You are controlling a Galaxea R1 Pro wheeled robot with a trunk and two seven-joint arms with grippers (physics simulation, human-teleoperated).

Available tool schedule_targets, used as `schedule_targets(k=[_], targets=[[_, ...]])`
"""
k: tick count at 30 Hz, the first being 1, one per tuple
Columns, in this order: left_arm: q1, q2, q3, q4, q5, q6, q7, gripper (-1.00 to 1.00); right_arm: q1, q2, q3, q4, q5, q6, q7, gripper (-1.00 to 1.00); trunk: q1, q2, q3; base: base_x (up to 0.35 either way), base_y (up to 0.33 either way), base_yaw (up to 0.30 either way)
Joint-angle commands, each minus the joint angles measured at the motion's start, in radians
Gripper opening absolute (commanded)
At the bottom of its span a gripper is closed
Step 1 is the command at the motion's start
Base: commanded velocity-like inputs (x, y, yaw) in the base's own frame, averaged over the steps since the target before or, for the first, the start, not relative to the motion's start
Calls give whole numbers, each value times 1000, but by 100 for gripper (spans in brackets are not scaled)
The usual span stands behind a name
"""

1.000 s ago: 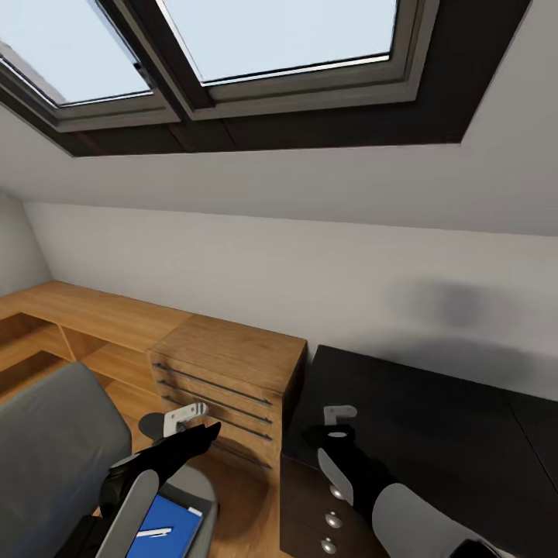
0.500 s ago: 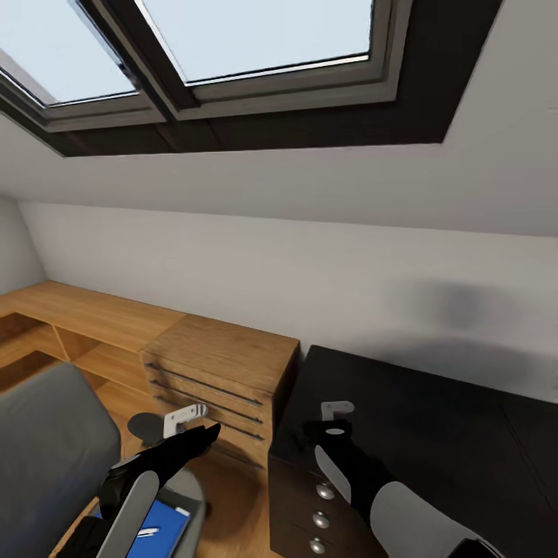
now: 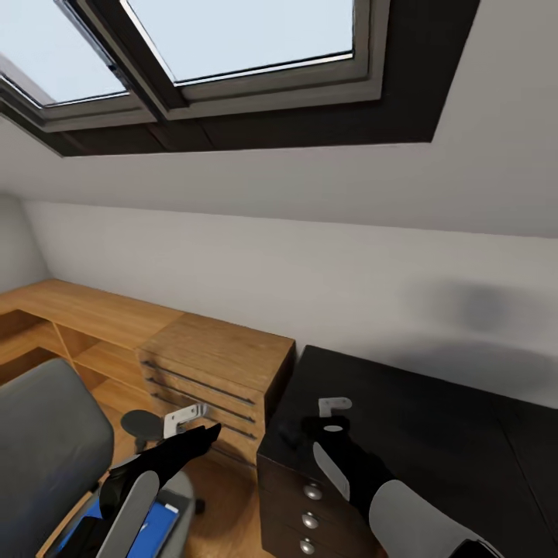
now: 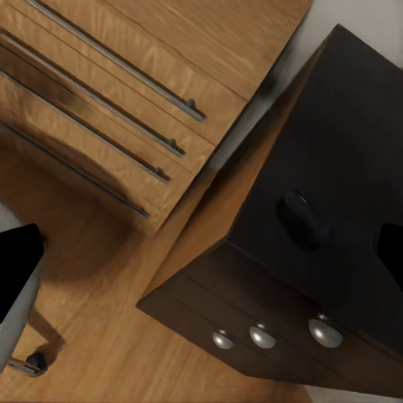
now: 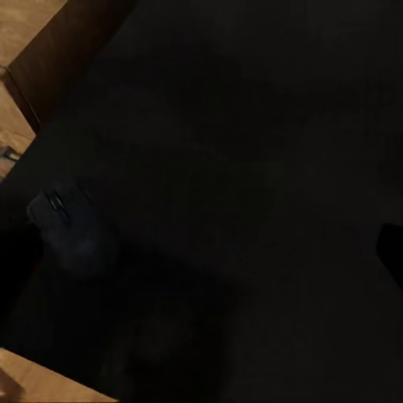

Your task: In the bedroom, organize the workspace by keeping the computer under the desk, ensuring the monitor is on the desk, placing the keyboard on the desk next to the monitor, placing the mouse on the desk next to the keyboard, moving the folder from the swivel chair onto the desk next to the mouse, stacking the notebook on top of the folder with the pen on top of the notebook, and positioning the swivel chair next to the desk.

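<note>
Glossy black desk point(image 3: 434, 434) w/ silver knobs; blue folder point(image 3: 151, 527) on grey chair point(image 3: 46, 442). Pincer states: can't tell.

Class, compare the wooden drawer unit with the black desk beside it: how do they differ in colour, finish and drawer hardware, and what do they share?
The wooden drawer unit is light, matt, grained wood; the desk is black with a glossy top. The wooden unit's drawers have long thin dark bar handles; the desk's drawers have round silver knobs. In the head view the desk stands to the right of the wooden unit. Both are drawer furniture standing side by side against the white wall.
</note>
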Motion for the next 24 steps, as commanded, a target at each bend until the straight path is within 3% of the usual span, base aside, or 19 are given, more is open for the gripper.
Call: schedule_targets(k=[1, 24], targets=[[-1, 1, -2, -1, 11, 1, 10, 100, -1, -1, 8, -2, -7, 5, -8, 100, 1, -2, -2, 0, -7, 207], [-1, 1, -2, 0, 12, 1, 10, 100, -1, -1, 33, -2, -8, 5, -5, 100, 1, -2, -16, 0, 0, 243]])
